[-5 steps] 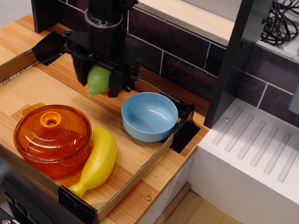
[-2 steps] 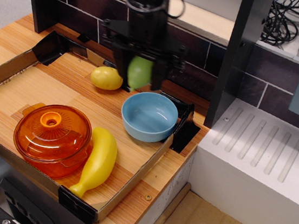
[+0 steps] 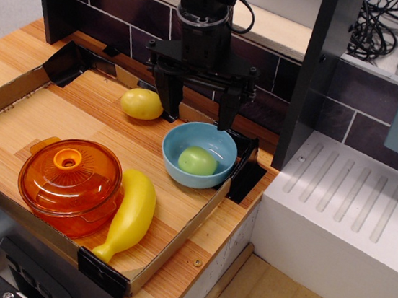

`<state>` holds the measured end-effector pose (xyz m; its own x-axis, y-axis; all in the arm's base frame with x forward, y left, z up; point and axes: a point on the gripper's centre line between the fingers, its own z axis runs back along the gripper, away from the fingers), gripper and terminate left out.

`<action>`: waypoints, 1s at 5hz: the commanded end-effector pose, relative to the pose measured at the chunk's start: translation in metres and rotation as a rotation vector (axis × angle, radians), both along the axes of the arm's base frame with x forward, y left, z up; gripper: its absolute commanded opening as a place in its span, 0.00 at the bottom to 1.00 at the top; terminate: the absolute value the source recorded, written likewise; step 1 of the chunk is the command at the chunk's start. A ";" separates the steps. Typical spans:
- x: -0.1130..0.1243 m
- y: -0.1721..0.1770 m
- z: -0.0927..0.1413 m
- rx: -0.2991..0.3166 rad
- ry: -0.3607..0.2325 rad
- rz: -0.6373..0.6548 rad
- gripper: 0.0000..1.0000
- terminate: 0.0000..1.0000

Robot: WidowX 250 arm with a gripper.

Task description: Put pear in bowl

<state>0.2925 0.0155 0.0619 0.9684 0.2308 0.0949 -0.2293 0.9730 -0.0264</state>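
Wooden tray: gripper jaws spread above bowl holding pear

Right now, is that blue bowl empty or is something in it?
Not empty. The green pear lies inside the blue bowl, and the open pincer above holds nothing.

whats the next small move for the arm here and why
Probably lift straight up and back away. The pear already lies inside the bowl, and the gripper hangs open just above the rim with nothing between its fingers. A straight rise should keep the fingers from knocking the bowl or the lemon beside it.
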 end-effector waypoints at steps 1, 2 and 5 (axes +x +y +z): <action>-0.013 0.018 0.049 0.020 -0.100 0.010 1.00 0.00; -0.028 0.046 0.069 0.066 -0.086 0.038 1.00 0.00; -0.051 0.122 0.095 0.156 0.003 0.143 1.00 0.00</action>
<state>0.2388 0.1348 0.1443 0.9264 0.3638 0.0978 -0.3736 0.9203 0.1160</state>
